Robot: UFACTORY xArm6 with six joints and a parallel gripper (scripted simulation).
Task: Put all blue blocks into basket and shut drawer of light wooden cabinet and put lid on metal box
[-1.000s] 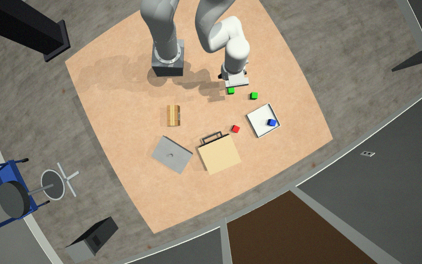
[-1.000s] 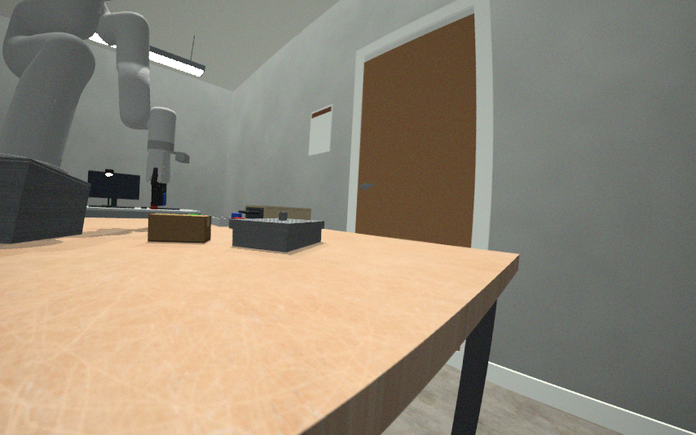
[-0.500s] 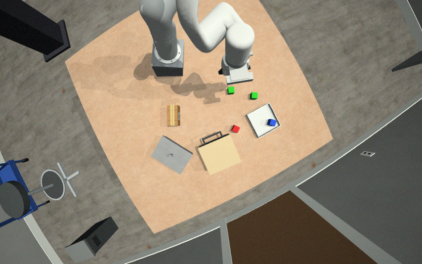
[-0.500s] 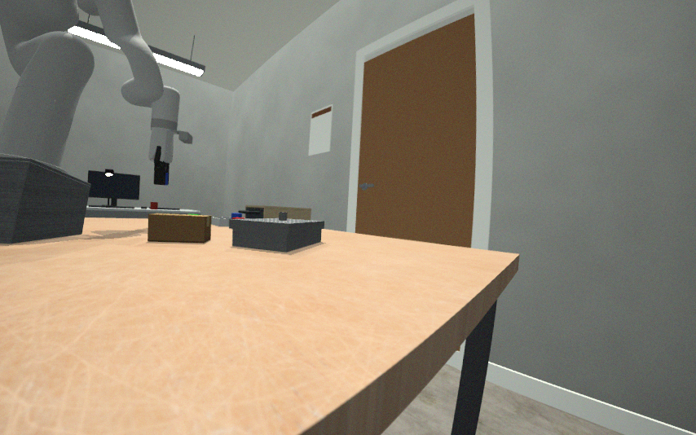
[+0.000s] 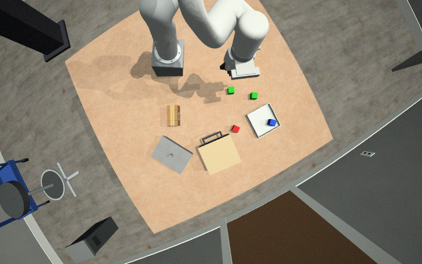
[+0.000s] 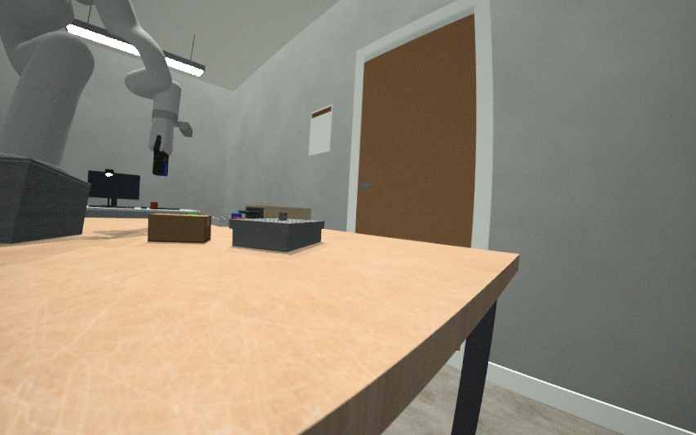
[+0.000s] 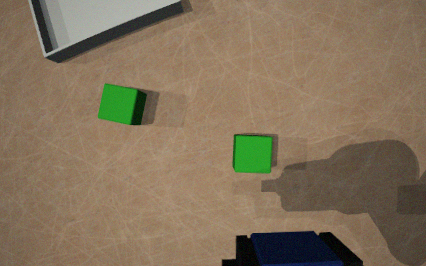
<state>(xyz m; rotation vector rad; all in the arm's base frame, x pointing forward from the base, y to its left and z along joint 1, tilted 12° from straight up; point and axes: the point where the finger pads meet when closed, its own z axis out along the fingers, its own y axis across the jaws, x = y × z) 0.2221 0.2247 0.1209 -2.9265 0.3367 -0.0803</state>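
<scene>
High over the counter [image 5: 114, 183], the pincer [image 7: 292, 248] clamps a blue block [image 7: 295, 248], the basket [image 5: 254, 128] well apart; released short, it could land beside the green blocks [image 7: 252, 153] or catch the rim.

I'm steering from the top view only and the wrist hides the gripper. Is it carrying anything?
Observer: Yes, the gripper is shut on a blue block, as the wrist view shows.
Operator: How high is it?
Observer: In the exterior view the gripper hangs well above the table.
Operator: What lies right below it?
Observer: The wrist view shows two green blocks on the table and a corner of the basket.
</scene>
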